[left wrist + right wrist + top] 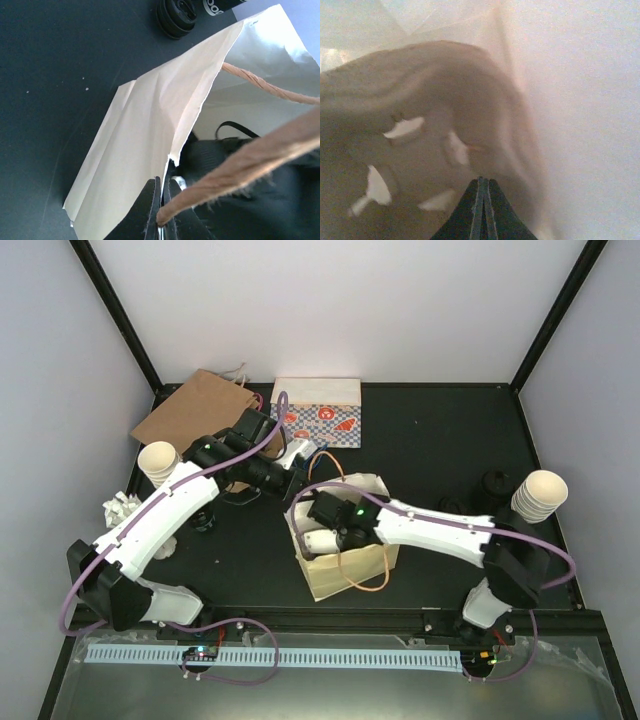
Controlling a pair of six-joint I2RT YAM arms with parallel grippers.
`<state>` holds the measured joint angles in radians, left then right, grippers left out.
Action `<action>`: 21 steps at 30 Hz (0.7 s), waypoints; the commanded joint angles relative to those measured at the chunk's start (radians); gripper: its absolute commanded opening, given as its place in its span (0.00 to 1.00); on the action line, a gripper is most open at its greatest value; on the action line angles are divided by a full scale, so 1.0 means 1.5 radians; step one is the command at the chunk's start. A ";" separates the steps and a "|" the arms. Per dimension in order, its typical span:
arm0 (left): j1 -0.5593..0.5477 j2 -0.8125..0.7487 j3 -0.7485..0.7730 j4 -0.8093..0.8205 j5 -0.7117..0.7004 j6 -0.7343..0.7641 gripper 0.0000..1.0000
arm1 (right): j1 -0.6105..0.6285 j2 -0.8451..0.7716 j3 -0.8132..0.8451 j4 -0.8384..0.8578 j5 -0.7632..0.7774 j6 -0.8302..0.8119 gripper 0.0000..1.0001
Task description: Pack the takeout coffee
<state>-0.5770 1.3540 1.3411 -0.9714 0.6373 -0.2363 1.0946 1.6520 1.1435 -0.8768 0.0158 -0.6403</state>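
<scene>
A cream paper bag (345, 575) stands open at the table's middle. My left gripper (164, 187) is shut on the thin edge of the bag's rim (172, 150), and a twine handle (250, 155) crosses just in front of its fingers. The right gripper (481, 182) is down inside the bag, jaws shut with nothing seen between them. Its tips point at a brown cardboard carrier (435, 100) with pale cut-outs. The right arm (430, 525) reaches in over the bag's right rim. The takeout coffee lies on its side inside the bag.
Lidless cup stacks stand at the left (158, 462) and right (540, 495). A flat brown bag (195, 405) and a patterned box (318, 412) lie at the back. Black lids (490, 490) sit at the right, crumpled paper (120, 508) at the left.
</scene>
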 commanded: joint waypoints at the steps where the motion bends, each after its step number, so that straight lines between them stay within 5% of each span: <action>1: 0.000 -0.017 0.001 -0.019 0.029 0.003 0.02 | -0.010 -0.097 0.022 -0.002 -0.027 0.021 0.01; 10: -0.002 -0.021 0.005 -0.020 0.029 0.009 0.02 | -0.010 -0.088 -0.013 -0.153 -0.012 -0.035 0.01; 21: -0.022 -0.016 -0.001 -0.004 0.029 0.003 0.02 | -0.010 0.041 -0.075 -0.033 -0.038 -0.013 0.01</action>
<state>-0.5999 1.3479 1.3384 -0.9939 0.6628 -0.2359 1.0821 1.6657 1.0451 -1.0138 -0.0109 -0.6724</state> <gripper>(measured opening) 0.018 0.014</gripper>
